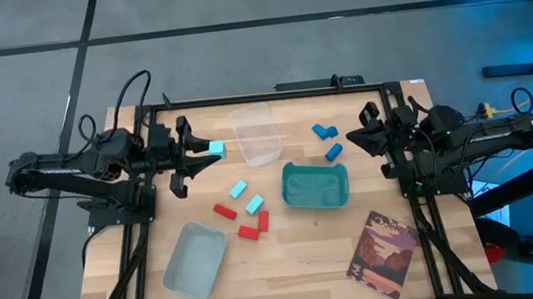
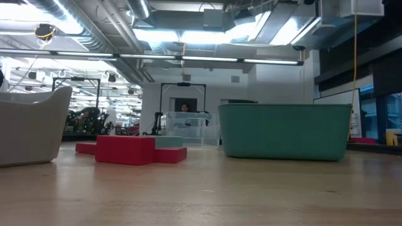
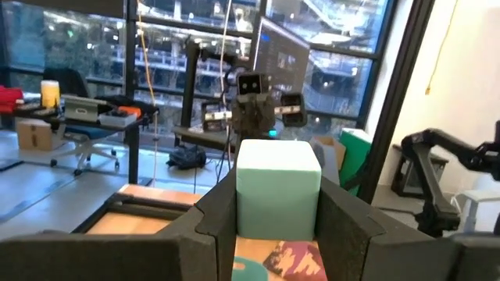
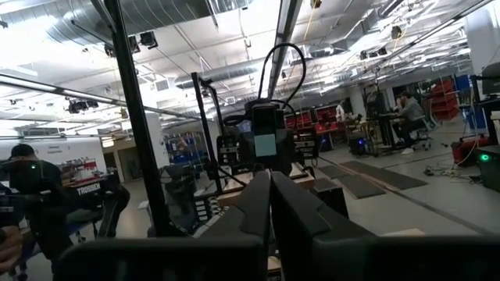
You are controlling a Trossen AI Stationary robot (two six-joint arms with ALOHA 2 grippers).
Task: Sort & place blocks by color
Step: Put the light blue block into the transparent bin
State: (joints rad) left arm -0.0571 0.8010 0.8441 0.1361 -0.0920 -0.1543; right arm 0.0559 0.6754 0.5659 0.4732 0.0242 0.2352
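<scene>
Above the far left part of a light wooden table [image 1: 289, 258], the left gripper [image 1: 208, 149] pinches a small light cyan rectangular block [image 1: 216, 148] between its two dark fingers [image 3: 209, 226], holding it in the air just beside a clear plastic container [image 1: 256, 134]. In the left wrist view the same block [image 3: 277, 187] sits upright between the pads, filling the gap. Across the table, the right gripper [image 1: 353, 138] hangs over the far right edge with its fingers [image 4: 251, 209] pressed together on nothing. Two more light cyan blocks [image 1: 246, 196] lie near the table's middle, next to three small red blocks [image 1: 247, 222] grouped close by, between a grey rectangular tray [image 1: 196, 261] and a teal plastic bin [image 1: 315, 184]. Three darker blue blocks [image 1: 326, 140] rest beyond the teal bin, near the right gripper. A picture card showing a reddish landscape [image 1: 382, 242] lies at the near right corner. From table height, the red blocks [image 2: 125, 149] stand in front of the clear container [image 2: 188, 127], with the teal bin [image 2: 284, 130] to their right.
</scene>
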